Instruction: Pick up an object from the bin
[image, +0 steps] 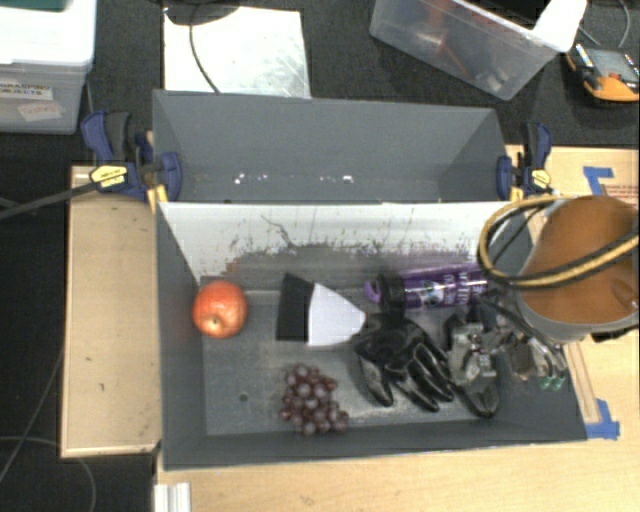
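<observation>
One arm (575, 270) bends low, gripper (478, 368) beside black glove (400, 362).

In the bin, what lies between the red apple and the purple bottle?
A black and white wedge-shaped thing lies between the red apple and the purple bottle, as the camera view shows.

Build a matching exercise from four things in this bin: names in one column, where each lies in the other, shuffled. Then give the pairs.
Things:
1. red apple
2. bunch of dark grapes
3. purple bottle
4. black glove

Places:
A. right of middle, just in front of the bottle
B. at the back, towards the right
C. far left
D. at the front, near the middle

Pairs: 1-C, 2-D, 3-B, 4-A
</observation>
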